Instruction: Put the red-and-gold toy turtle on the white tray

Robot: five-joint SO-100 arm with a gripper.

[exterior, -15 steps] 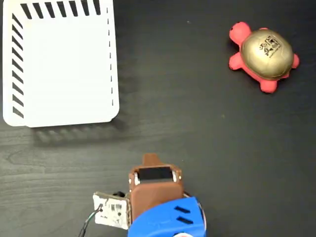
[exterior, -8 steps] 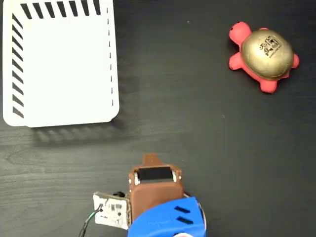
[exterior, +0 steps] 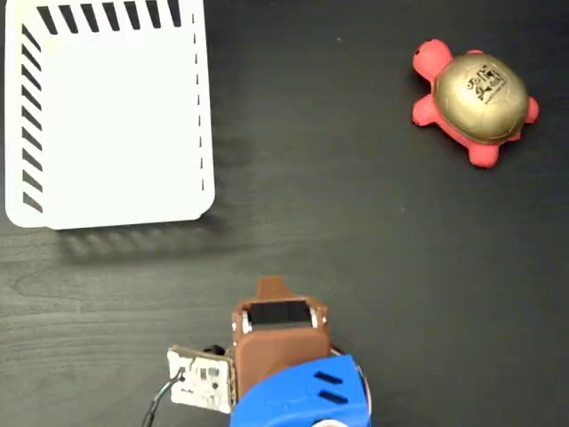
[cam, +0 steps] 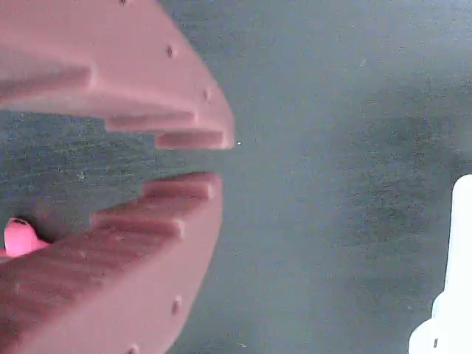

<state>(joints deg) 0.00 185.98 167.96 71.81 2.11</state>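
Wrist view: ridged reddish hand slightly parted, empty; glossy domed turtle (gold shell), flat slotted tray.

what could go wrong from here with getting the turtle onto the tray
The red-and-gold toy turtle lies far from the gripper, near the table's upper right in the fixed view, so a long reach might fall short. Its domed, shiny shell may slip between the fingers, which stand only slightly apart now. The white tray sits at the opposite corner, so a weak grip could drop the turtle during the carry.
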